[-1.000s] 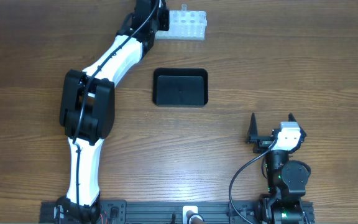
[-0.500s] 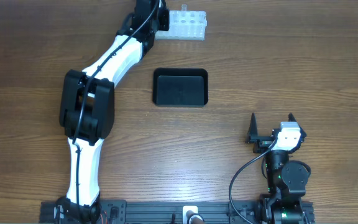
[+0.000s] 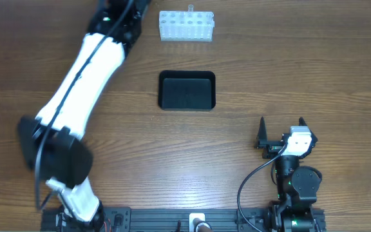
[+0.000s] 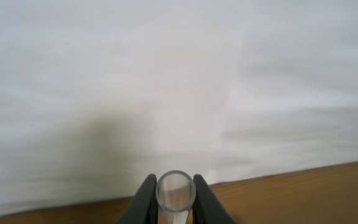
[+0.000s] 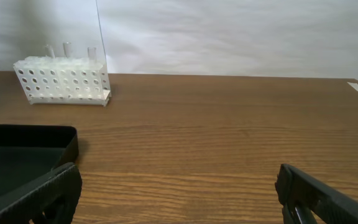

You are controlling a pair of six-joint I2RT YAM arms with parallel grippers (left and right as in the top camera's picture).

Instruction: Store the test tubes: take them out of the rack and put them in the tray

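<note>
Wooden tabletop meets a white wall, and against that wall my left gripper [image 4: 176, 191] is clamped on a glass test tube [image 4: 176, 206]. The tube's open mouth faces my wrist camera, low in the middle of the frame. I judge the tube light, stiff, slick and brittle, so a gentle squeeze just below the rim should hold it without cracking or slipping. It should be laid down, not dropped. The black tray [image 3: 163, 90] waits at the centre of the top view. Above it, at the top centre, stands the white rack [image 3: 186, 29] with more tubes [image 5: 66, 50] upright in it. My right gripper [image 3: 281, 132] rests at the lower right, fingers spread wide and holding nothing.
</note>
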